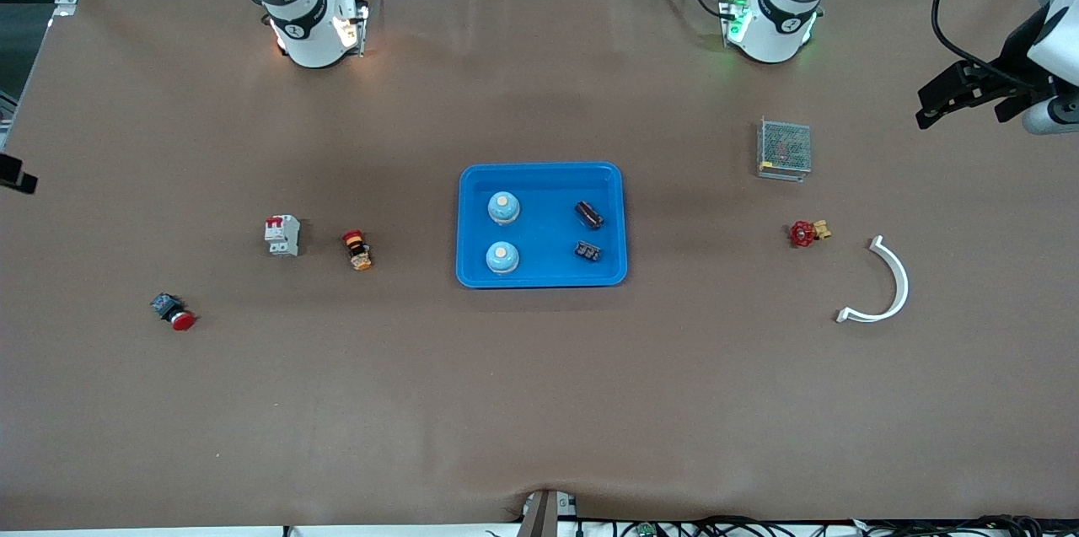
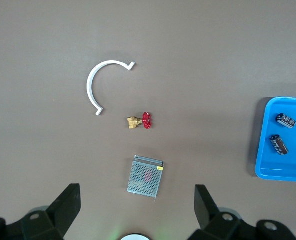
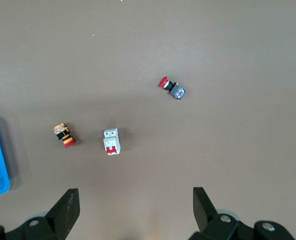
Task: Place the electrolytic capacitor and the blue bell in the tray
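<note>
Starting at the right arm's end of the table, the right gripper (image 3: 135,205) is almost wholly cut off at the edge of the front view. Its own wrist view shows the jaws spread wide with nothing between them, high over a red button (image 1: 175,314), a breaker (image 1: 282,235) and an orange-black switch (image 1: 358,250). These are not task items, but this arm is moving. In the centre of the front frame lies the tray (image 1: 541,172). Two blue bells (image 1: 503,207) sit in it upright, one nearer the camera than the other, on the side toward the right arm. Two capacitors (image 1: 589,214) lie on their sides in the tray's other half. The upper one has its long axis diagonal in the frame; the lower one's axis is too small to read. Nothing for the task lies outside the rim, so the placing looks done, and no reach seems called for. Toward the left arm's end stand a mesh box (image 1: 784,149), a red valve (image 1: 807,233) and a white arc (image 1: 885,284). The left gripper (image 2: 136,200) hangs over that end, wide open and empty. The tray is cut off at the edge of both wrist views.
</note>
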Robot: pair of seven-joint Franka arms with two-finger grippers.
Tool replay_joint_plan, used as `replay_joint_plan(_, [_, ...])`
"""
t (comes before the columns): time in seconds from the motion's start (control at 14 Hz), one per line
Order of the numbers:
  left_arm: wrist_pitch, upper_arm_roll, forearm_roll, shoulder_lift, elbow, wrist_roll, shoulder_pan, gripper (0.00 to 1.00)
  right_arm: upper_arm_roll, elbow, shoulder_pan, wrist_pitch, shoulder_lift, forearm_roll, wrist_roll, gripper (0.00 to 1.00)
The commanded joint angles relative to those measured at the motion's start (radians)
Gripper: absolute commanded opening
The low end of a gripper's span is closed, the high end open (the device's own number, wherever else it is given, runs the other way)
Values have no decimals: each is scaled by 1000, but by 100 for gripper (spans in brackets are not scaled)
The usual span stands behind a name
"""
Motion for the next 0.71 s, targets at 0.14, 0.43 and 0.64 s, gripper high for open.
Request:
replay_joint_plan(0.14, [-7,-3,-3,-18,-13,10,4,100,-15,-280,4,107,-199,15,3,100])
replay_joint_plan(0.43, [-1,-3,-1,-14,-12,10,4,100,29,-394,-27,170,-288,15,12,100])
replay_joint_plan(0.64, [0,-3,-3,-14,-13,10,4,100,83,-473,-27,221,-342,15,109,100])
